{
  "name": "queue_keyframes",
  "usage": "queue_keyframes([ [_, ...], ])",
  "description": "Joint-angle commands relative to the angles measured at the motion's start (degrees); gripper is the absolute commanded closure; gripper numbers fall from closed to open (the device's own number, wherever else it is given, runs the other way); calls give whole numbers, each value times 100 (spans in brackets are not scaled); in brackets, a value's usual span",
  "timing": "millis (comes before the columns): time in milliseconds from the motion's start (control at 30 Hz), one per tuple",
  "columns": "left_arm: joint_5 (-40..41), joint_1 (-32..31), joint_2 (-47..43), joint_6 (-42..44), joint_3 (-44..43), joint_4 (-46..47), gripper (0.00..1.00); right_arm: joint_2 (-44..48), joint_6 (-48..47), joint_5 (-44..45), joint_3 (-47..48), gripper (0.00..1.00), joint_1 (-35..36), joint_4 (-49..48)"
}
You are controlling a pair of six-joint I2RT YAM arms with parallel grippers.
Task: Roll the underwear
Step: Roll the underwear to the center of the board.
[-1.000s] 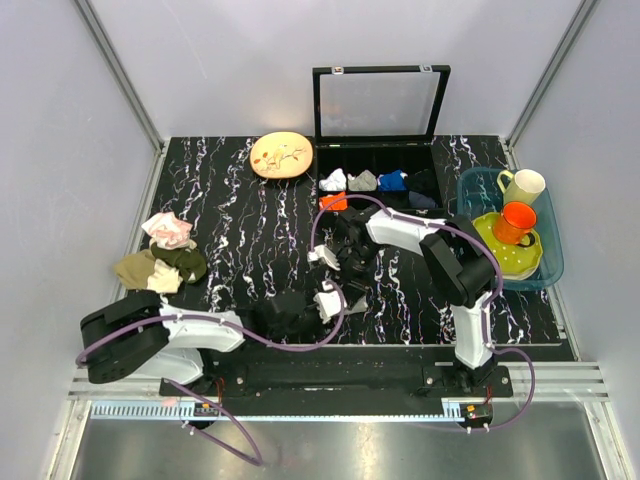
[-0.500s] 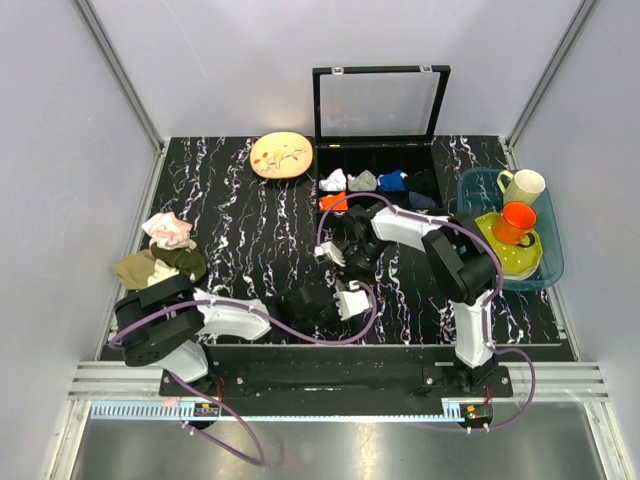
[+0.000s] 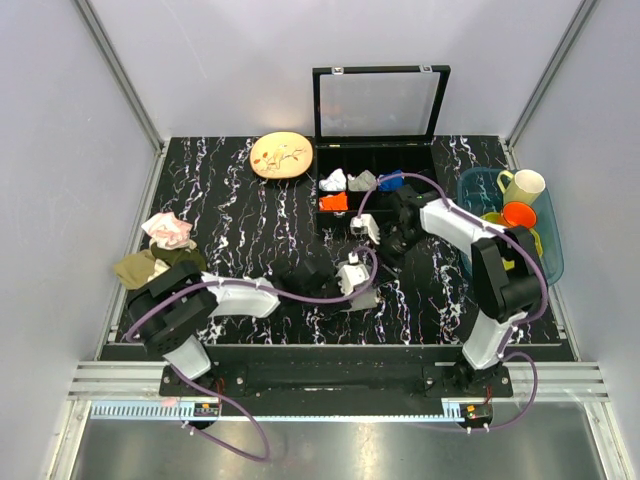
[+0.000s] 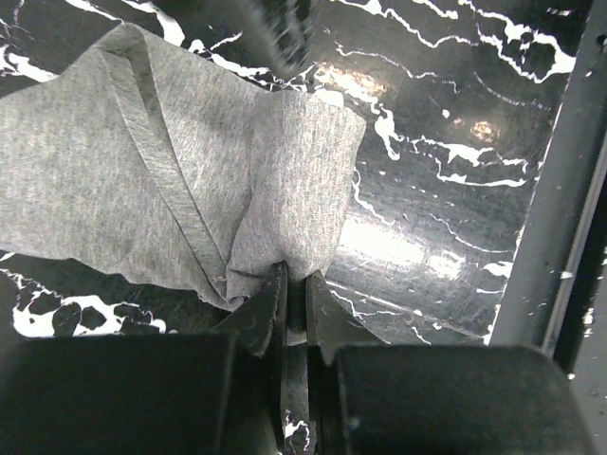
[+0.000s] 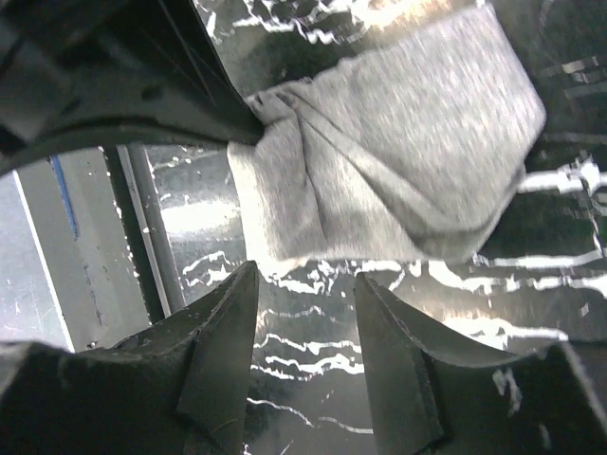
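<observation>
While the underwear [image 4: 142, 171] lies on the black marbled table [image 3: 240, 220] near the front middle, just ahead of the open box [image 3: 380, 160] with its small compartments, it shows only the start of a roll. The grey cloth is spread mostly flat, with one paler seam band running slantwise across it and a loose fold where one side laps over the other. The left fingers [image 4: 267, 318] are pressed together on a bunched corner of the cloth, pinching it at the near edge. This gathers the fabric into a small pucker. The right fingers [image 5: 223, 332] stand spread apart with nothing between them, pointing at the opposite edge of the cloth. Whether they touch the table cannot be told from the wrist view. From above, the two arms meet over the garment and hide most of it. As a judgement, the task is at its beginning: the garment is laid out and gripped at one corner, and only a first turn of cloth has been laid over at one end. What remains is nearly everything: tidying the fold, tightening the first turn at one end, and carrying it across while the other side is held down. The loose overlap and the soft pucker could let the roll go crooked.
</observation>
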State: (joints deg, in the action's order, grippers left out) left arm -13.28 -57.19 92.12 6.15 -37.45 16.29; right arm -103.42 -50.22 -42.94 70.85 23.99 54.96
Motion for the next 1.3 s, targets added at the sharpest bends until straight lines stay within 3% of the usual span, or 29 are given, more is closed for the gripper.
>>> queue_keyframes([
  [0,-930,401,509,-395,-297,-1031,100,585,-23,162,-326,47,-324,-213],
  [233,-1746,919,1141,-597,-1386,-2446,100,1928,-672,84,-1396,43,-412,-811],
  [333,-2150,1358,1466,-930,-1650,-2710,100,2481,-1506,-197,-1818,39,-386,-899],
  [400,-2293,1491,1781,-1019,-1791,-2938,100,2764,-2332,-433,-2048,29,-342,-961],
  [533,-2547,1719,2265,-1247,-2231,-3308,99,3266,-3326,-225,-2681,16,226,-1704],
  [667,-2689,1825,2548,-1450,-2442,-3404,98,2916,-3381,521,-2743,17,938,-2217],
  [767,-2671,1895,2697,-1599,-2530,-3422,97,2468,-3363,1039,-2804,19,1326,-2735],
  [1000,-2539,2063,2698,-2012,-2460,-3106,94,1826,-3258,1622,-2936,27,1398,-3395],
  [1100,-2470,2098,2610,-2249,-2443,-2843,87,1580,-3214,1753,-2928,35,1398,-3352],
  [1167,-2382,2133,2409,-2442,-2207,-2396,81,1422,-3144,1903,-2867,47,1407,-3273],
  [1267,-1935,2221,1523,-2733,-1532,-1430,64,1175,-2880,2000,-2665,64,1398,-3027],
])
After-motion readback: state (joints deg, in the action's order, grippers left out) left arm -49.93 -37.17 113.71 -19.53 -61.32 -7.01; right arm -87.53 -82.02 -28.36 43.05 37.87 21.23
